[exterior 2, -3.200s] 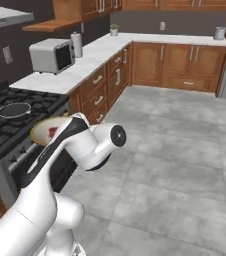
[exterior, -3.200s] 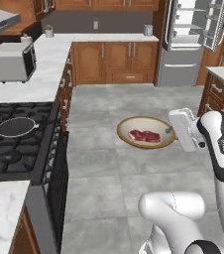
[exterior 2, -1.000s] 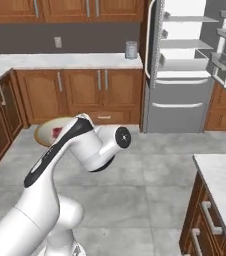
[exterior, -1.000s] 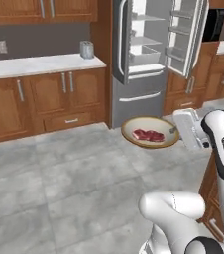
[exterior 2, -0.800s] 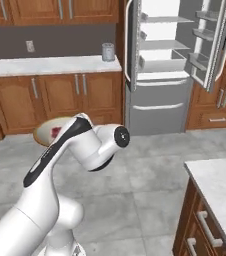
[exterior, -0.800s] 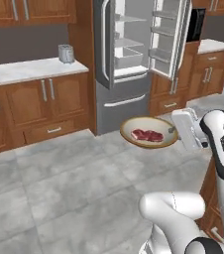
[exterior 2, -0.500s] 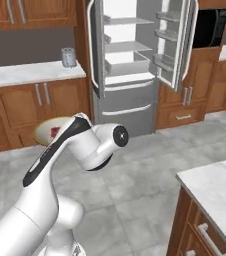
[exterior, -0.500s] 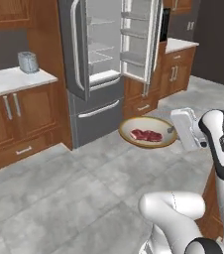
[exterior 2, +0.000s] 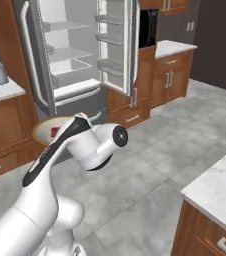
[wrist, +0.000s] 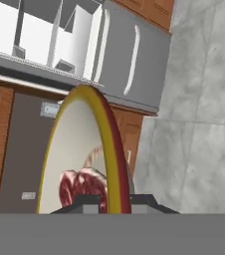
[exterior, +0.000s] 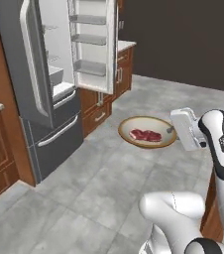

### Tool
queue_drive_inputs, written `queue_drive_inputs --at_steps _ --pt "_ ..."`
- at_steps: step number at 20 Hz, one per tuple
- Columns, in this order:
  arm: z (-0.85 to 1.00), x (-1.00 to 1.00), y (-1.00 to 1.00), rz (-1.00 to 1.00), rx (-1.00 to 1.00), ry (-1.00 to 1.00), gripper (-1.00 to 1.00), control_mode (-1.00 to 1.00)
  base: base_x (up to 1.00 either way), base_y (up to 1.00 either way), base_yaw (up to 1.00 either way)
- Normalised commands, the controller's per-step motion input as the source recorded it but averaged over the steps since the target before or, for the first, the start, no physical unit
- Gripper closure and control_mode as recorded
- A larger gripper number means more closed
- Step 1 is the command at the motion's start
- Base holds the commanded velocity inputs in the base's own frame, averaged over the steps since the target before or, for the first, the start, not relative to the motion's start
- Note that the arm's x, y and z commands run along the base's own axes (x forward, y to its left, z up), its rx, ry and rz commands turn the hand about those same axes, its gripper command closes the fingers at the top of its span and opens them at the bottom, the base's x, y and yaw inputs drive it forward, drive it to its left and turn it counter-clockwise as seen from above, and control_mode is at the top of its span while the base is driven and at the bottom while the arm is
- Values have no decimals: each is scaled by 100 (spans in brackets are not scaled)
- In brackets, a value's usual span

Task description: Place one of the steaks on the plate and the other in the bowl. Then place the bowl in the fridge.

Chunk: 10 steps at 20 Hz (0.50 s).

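We judge the task well along: a dark red steak with white marbling (exterior: 145,135) already lies in the shallow round bowl with the tan-brown rim and cream inside (exterior: 146,132), and the bowl is up in the air, carried at the end of the arm — not yet in the tall grey double-door fridge (exterior: 44,84). We cannot say from here whether the other steak has reached the plate. What is left, as far as we can see, is to bring the bowl to the fridge, whose doors stand open on white inner shelves (exterior 2: 67,67), and set it down inside. The pincer (wrist: 113,203) is clamped on the bowl's rim: in the hand view its two dark tips sit either side of the rim's edge, one inside and one outside, with the steak (wrist: 82,183) just beyond them. In the left base view the bowl juts out sideways from the hand, held level, with the fridge well apart from it across the grey tiled floor (exterior: 109,183).
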Motion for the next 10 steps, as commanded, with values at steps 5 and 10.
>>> queue_drive_inputs --at_steps 5,10 --pt "0 0 0 0 0 0 100 100 100 87 -50" --pt "0 0 0 0 0 0 100 100 100 96 -40"
